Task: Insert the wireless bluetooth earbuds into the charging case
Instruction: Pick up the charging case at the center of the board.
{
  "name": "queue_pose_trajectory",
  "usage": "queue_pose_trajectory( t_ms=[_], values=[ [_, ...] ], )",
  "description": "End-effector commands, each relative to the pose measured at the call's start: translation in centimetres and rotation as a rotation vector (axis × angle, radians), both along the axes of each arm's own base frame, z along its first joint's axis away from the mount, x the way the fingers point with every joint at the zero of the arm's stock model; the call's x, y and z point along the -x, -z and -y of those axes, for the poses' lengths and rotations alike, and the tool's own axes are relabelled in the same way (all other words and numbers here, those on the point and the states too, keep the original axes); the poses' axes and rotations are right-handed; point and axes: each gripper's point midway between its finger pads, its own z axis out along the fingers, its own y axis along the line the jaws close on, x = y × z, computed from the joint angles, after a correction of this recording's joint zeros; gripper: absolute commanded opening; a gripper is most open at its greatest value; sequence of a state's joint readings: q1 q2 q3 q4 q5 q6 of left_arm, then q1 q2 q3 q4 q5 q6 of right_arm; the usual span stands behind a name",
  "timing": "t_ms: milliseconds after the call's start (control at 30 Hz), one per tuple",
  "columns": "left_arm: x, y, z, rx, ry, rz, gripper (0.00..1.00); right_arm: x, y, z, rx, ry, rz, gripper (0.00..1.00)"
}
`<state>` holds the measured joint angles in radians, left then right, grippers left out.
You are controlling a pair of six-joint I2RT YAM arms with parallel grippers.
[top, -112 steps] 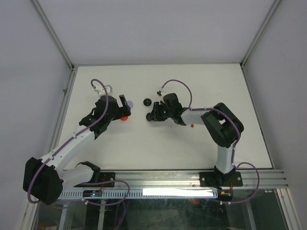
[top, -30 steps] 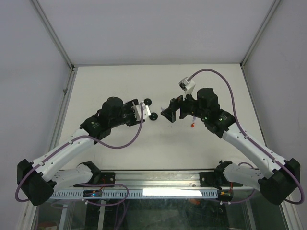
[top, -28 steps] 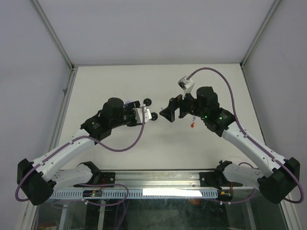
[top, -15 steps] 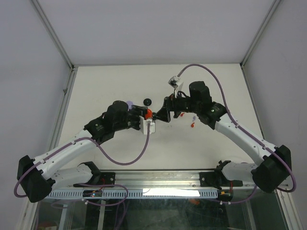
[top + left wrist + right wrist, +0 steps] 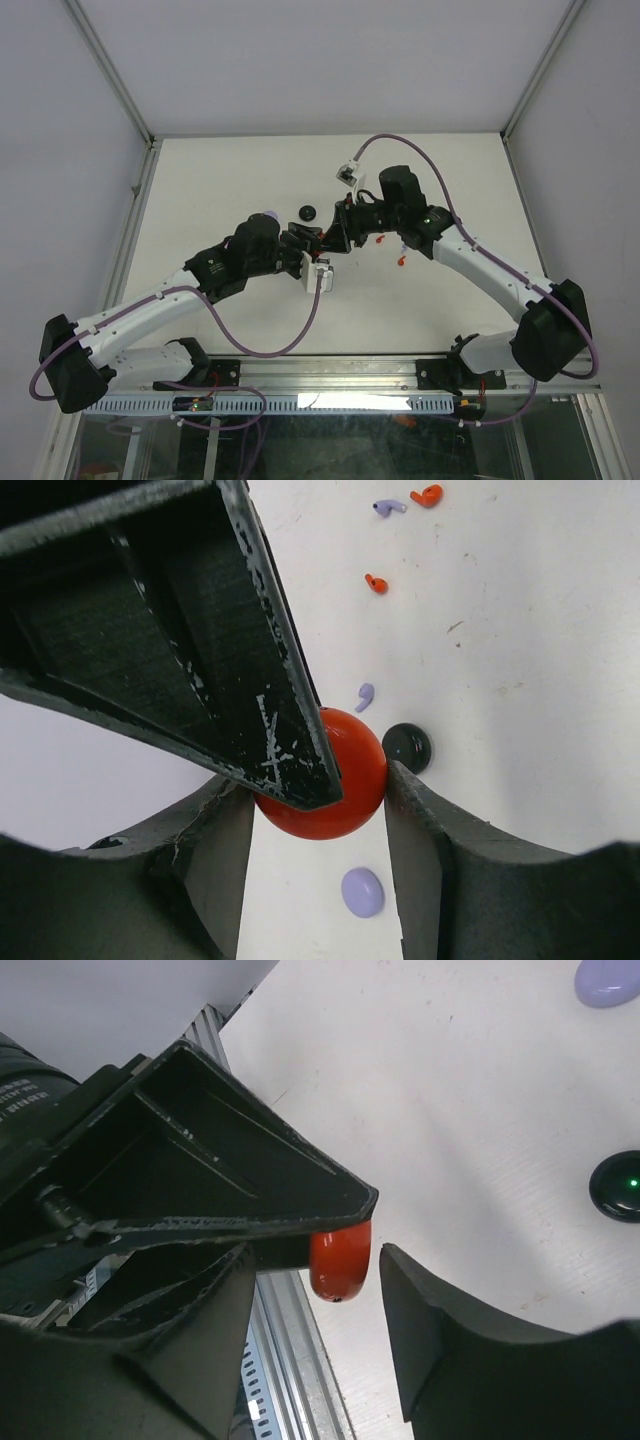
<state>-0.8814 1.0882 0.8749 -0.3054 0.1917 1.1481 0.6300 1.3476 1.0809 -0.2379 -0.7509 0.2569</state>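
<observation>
The left claw (image 5: 320, 798) is clamped on a glossy, round red charging case (image 5: 350, 780), with its matte, scuffed black fingers pressed to both sides. The right claw (image 5: 318, 1260) stands apart, straddling the same case, and a sliver of gap shows beside 1 finger. Of the wrist views, only the left shows the earbuds, tiny comma shapes loose on the white table (image 5: 520, 680). A lilac earbud (image 5: 364, 695) lies just past the case, an orange-red earbud (image 5: 376, 583) lies farther out, and 2 more are at the top edge. A black disc case (image 5: 407, 747) and a lilac case (image 5: 362, 892) lie near.
</observation>
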Motion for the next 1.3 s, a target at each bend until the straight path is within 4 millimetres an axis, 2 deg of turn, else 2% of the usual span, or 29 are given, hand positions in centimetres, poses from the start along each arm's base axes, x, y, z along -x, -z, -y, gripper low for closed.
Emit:
queue_pose_trajectory(
  t_ms=[0, 267, 333, 433, 633, 800, 833, 867, 900, 1000, 1100, 1267],
  values=[
    [0.3, -3.5, 1.7, 0.069, 0.067, 0.086, 0.36, -0.1, -2.0, -0.7, -0.053, -0.036, 0.039, 0.53],
    [0.7, -3.0, 1.4, 0.070, 0.060, 0.072, 0.42, -0.4, -1.9, -0.5, -0.055, -0.021, 0.075, 0.18],
    [0.8, -2.9, 1.2, 0.080, 0.047, 0.061, 0.49, -0.5, -2.0, -0.5, -0.064, -0.016, 0.089, 0.08],
    [0.9, -3.0, 0.9, 0.113, 0.017, 0.030, 0.60, -0.5, -2.5, -0.4, -0.094, 0.000, 0.106, 0.03],
    [-0.3, -2.9, -0.2, 0.252, -0.177, -0.081, 0.68, -1.7, -3.9, 0.7, -0.177, 0.118, 0.183, 0.00],
    [-1.1, -5.1, -1.0, 0.540, -0.370, -0.253, 0.72, -2.7, -5.7, 1.8, -0.279, 0.223, 0.282, 0.00],
    [-0.9, -5.4, -0.9, 0.593, -0.382, -0.301, 0.81, -2.8, -6.0, 2.0, -0.302, 0.242, 0.300, 0.00],
    [-0.7, -5.8, -0.9, 0.655, -0.398, -0.350, 0.95, -2.9, -6.2, 2.2, -0.323, 0.257, 0.318, 0.00],
    [-0.6, -6.4, -0.9, 0.721, -0.412, -0.392, 0.98, -2.9, -6.2, 2.3, -0.337, 0.270, 0.328, 0.00],
    [0.1, -6.9, -0.7, 0.863, -0.418, -0.511, 0.99, -3.2, -6.6, 2.6, -0.367, 0.293, 0.353, 0.00],
    [0.5, -7.1, -0.2, 0.918, -0.406, -0.596, 0.99, -3.4, -6.8, 2.7, -0.392, 0.309, 0.376, 0.00],
    [-0.7, -8.2, -0.1, 1.069, -0.515, -0.771, 0.99, -3.6, -7.1, 3.5, -0.444, 0.368, 0.418, 0.00]
  ],
)
